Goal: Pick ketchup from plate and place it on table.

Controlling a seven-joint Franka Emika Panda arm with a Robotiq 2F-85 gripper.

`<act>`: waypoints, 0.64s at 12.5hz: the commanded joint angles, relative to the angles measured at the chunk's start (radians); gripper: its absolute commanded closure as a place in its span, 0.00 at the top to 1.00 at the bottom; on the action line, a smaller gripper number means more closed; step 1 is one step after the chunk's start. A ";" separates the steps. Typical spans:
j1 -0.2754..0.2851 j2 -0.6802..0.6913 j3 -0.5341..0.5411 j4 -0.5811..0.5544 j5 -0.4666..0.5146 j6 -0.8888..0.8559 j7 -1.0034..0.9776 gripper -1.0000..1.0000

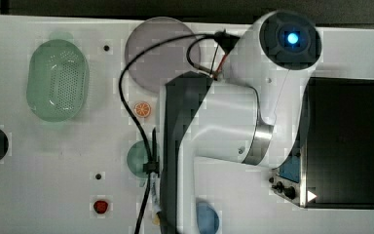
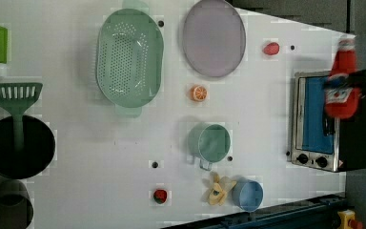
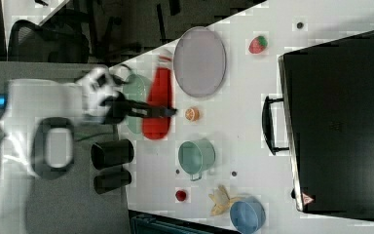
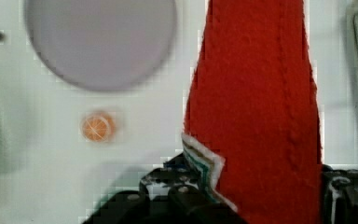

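My gripper (image 3: 152, 111) is shut on the ketchup (image 3: 158, 105), a red soft bottle with a pale tip, held up in the air clear of the table (image 2: 100, 143). In the left view the ketchup (image 2: 342, 81) hangs in front of the toaster oven, with the gripper (image 2: 350, 86) clamped across its label. In the wrist view the ketchup (image 4: 256, 102) stands between my fingers (image 4: 168, 198). The pale mauve plate (image 4: 100, 39) lies bare beside it. The plate (image 1: 158, 51) (image 2: 213, 38) (image 3: 199, 61) has nothing on it.
A green perforated basket (image 2: 129, 57), an orange slice (image 2: 199, 93), a green cup (image 2: 210, 142), a blue bowl (image 2: 248, 194) and a banana peel (image 2: 218, 189) lie on the table. Red strawberries (image 2: 271, 48) (image 2: 160, 195) sit apart. A toaster oven (image 2: 314, 124) stands at the left view's right.
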 commanded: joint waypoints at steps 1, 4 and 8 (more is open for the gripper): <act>0.013 -0.016 0.004 -0.137 0.002 0.059 0.042 0.60; 0.013 0.002 0.005 -0.262 0.003 0.214 0.042 0.60; 0.013 0.080 0.006 -0.356 0.004 0.379 0.042 0.60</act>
